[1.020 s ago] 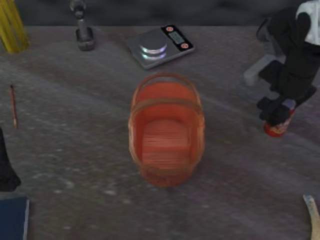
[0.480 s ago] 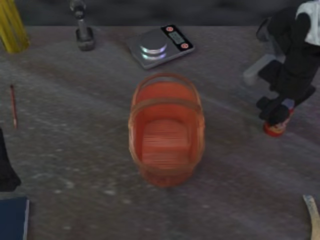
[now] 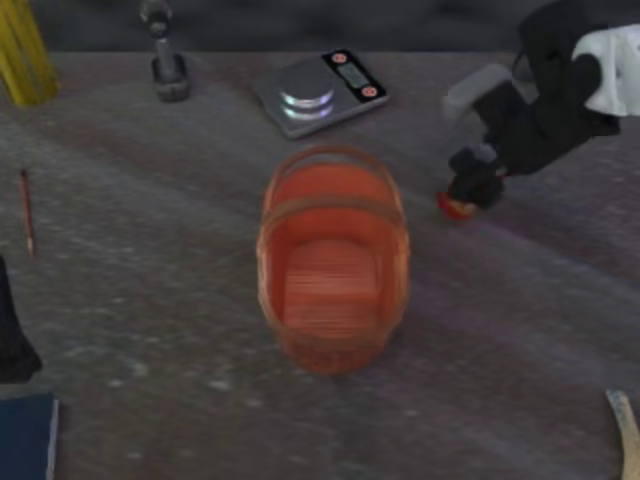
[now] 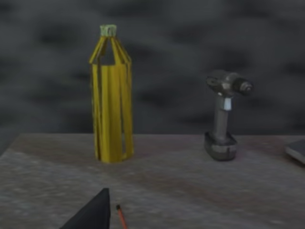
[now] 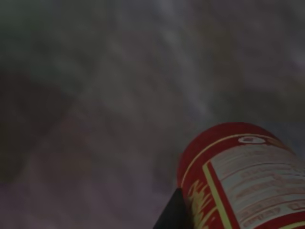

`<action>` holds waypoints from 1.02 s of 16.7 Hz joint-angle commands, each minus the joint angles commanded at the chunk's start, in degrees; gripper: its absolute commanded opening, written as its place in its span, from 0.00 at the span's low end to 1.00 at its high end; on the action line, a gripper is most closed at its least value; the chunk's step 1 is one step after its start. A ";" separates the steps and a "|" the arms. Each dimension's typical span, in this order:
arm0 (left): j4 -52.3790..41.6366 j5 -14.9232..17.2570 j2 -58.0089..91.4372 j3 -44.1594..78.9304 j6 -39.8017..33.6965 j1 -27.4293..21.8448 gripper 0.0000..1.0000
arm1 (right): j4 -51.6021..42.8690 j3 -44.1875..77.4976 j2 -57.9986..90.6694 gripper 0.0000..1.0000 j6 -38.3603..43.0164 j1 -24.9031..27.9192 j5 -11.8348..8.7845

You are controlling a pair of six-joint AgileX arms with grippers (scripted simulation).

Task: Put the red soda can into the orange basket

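The orange basket (image 3: 333, 262) stands at the table's middle, its arched handle across the width. My right gripper (image 3: 472, 190) hangs in the air to the basket's right, shut on the red soda can (image 3: 455, 205), of which only a red end shows under the fingers in the top view. The right wrist view shows the red soda can (image 5: 243, 176) close up with its cream label, one dark finger (image 5: 174, 212) against its side and the table far below. My left arm (image 3: 12, 340) is parked at the left edge.
A kitchen scale (image 3: 320, 92) lies behind the basket, a drill (image 3: 165, 55) and a yellow bottle (image 3: 22, 50) at the back left. A red pencil (image 3: 27, 210) lies at the left, a blue book (image 3: 25, 435) at the front left, and a pale curved object (image 3: 628, 425) at the front right.
My right gripper has lifted the red soda can off the table and carried it left and toward the back, closer to the basket. The left arm has not moved.
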 joint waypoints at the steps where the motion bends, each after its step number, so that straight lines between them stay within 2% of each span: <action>1: 0.00 0.00 0.00 0.00 0.00 0.00 1.00 | 5.37 -1.05 -0.17 0.00 1.71 0.34 -3.16; 8: 0.00 0.00 0.00 0.00 0.00 0.00 1.00 | 46.46 -10.09 -2.59 0.00 14.96 2.93 -27.08; 11: 0.00 0.00 0.00 0.00 0.00 0.00 1.00 | 61.82 -13.66 -4.51 0.00 19.81 3.90 -36.17; 14: 0.00 0.00 0.00 0.00 0.00 0.00 1.00 | 72.56 -16.24 -6.65 0.00 23.24 4.64 -43.14; 16: 0.00 0.00 0.00 0.00 0.00 0.00 1.00 | 76.69 -17.21 -7.77 0.00 24.57 4.95 -46.10; 17: 0.00 0.00 0.00 0.00 0.00 0.00 1.00 | 77.83 -17.46 -8.12 0.00 24.92 5.04 -46.94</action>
